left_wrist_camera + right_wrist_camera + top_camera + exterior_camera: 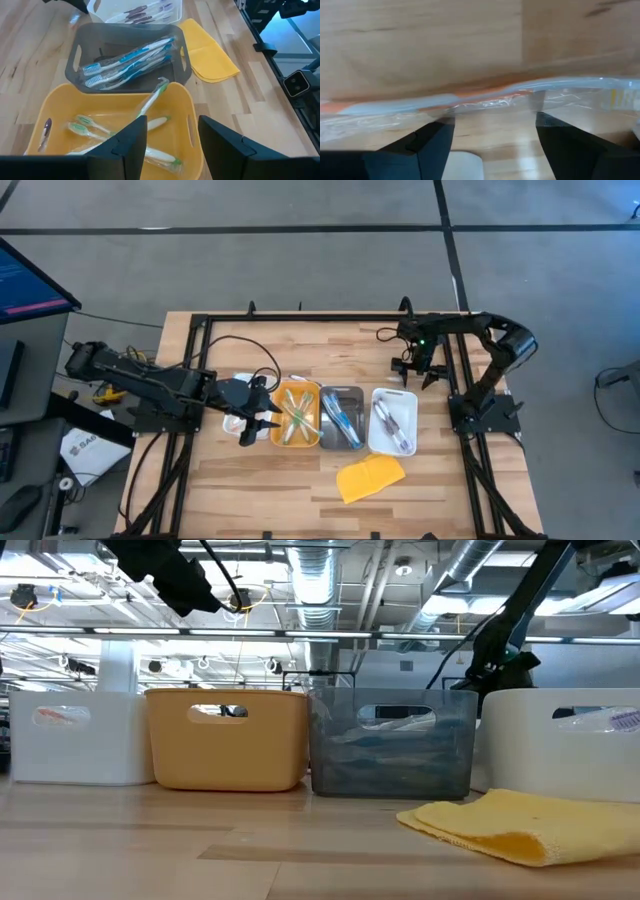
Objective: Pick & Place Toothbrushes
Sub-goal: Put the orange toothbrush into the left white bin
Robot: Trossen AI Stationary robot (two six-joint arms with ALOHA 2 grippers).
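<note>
Right end effector [490,142], fingers apart, straddles a wrapped orange toothbrush [470,100] that only its wrist view shows; left end effector [172,145], open, hovers over the orange tray [192,107]

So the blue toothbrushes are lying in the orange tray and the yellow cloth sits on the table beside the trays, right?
Not quite. The blue toothbrushes lie in the grey tray, as the left wrist view shows; the orange tray holds green ones. The yellow cloth does sit on the table beside the trays.
</note>
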